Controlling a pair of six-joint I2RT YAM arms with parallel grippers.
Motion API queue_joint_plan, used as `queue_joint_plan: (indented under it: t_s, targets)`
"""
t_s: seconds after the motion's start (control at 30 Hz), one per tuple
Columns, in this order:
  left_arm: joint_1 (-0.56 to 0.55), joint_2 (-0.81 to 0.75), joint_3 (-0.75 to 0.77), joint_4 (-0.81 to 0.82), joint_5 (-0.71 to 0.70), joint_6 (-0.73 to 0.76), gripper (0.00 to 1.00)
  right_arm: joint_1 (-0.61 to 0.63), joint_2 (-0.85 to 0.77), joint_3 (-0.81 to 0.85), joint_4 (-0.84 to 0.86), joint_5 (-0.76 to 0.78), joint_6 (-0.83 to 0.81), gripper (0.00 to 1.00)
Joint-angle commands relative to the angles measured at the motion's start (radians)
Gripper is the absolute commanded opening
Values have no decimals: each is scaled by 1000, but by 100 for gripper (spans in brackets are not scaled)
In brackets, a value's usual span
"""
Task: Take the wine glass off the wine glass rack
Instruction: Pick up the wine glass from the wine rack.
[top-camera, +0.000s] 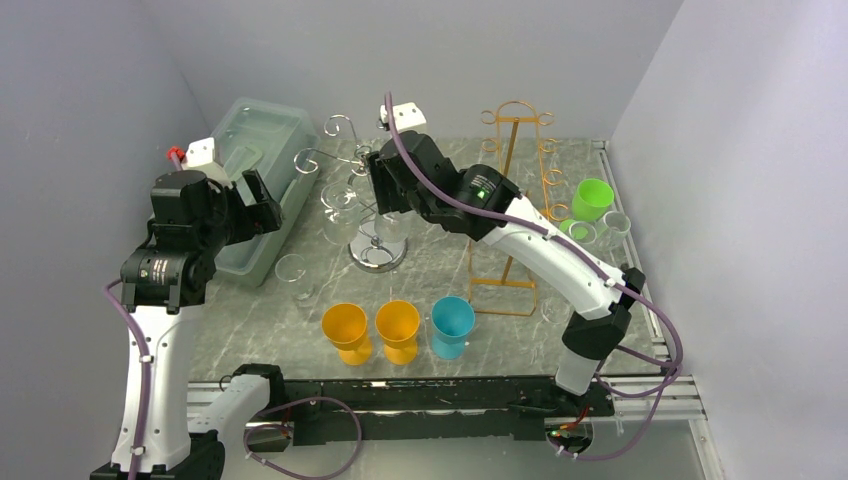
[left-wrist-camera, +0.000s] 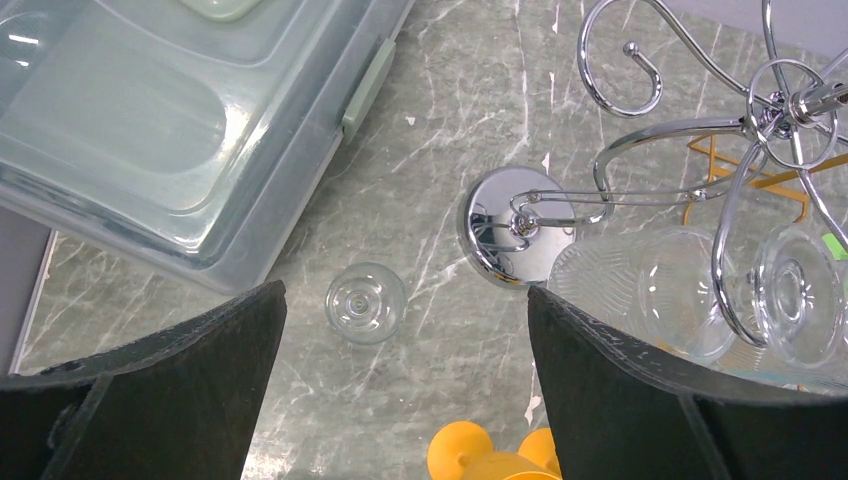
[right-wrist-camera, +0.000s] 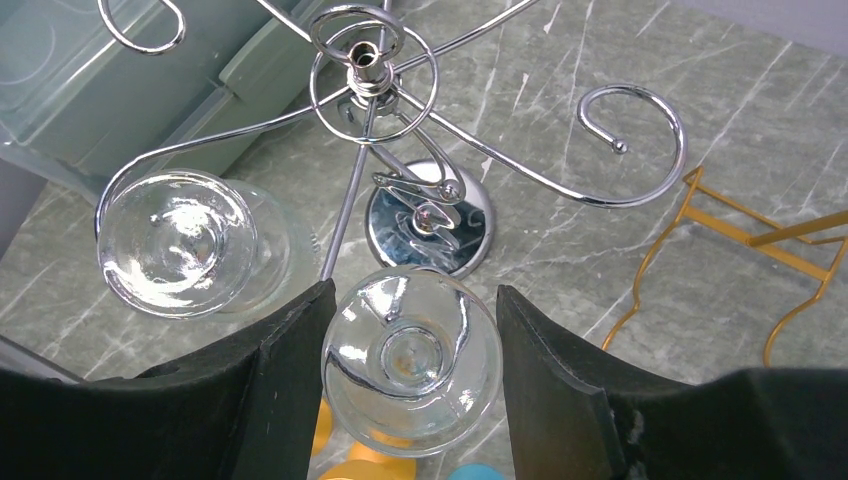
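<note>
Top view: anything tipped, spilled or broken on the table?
Nothing stands out. The lone wine glass beside the plastic bin stands upright, and no spill or shards show.

Top view overlooks the grey marbled tabletop (top-camera: 290, 340) from its near edge; both close wrist views face down, sharing the chrome wire rack (right-wrist-camera: 430, 215).

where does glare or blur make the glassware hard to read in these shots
Top external: even light, but the clear hanging glasses nearly vanish against the marble table. Right wrist: bright highlights on the wine glass between the jaws, mirror reflections in the chrome rack base. Left wrist: sharp, mild glare on the plastic bin lid.
</note>
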Motion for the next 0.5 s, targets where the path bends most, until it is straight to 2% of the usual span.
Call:
queue_joint_plan:
  t_s: [0.0,0.47]
  targets:
    - [4,-7,-6,44,27,12,95,14,-35,32,77,16,-19,35]
    - [5,-26,-27,64,45,6,96,21,-61,0,104,-13,-30,34]
